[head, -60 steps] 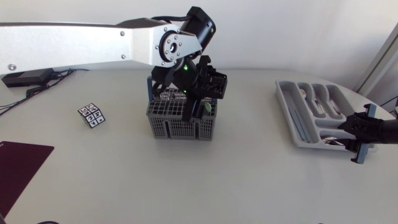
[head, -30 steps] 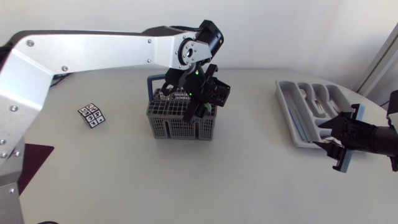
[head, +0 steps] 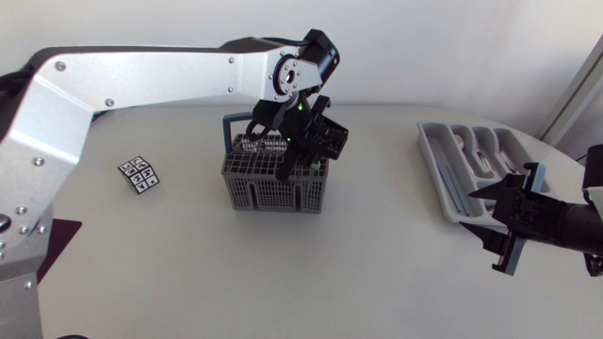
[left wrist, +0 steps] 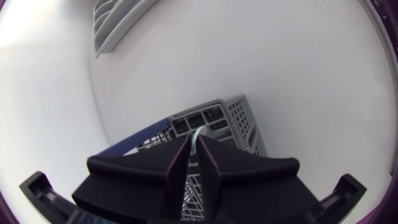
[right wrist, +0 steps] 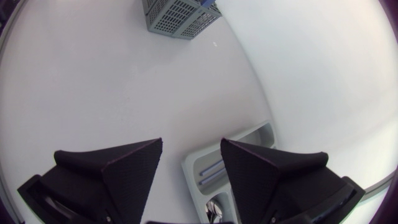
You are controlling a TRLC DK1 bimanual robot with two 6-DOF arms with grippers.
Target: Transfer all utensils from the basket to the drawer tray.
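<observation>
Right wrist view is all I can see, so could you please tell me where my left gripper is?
Observer: The left gripper is down at the top of the grey basket, in the middle of the table.
Operator: Thank you. Does it hold anything?
Observer: The left wrist view shows its fingers closed on a thin pale handle that sticks up from the basket.
Operator: Is much in the tray?
Observer: In the head view the drawer tray holds several utensils in its compartments.

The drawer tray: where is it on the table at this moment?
In the head view the drawer tray lies at the table's right side, well right of the basket, with the right gripper at its near end.
</observation>
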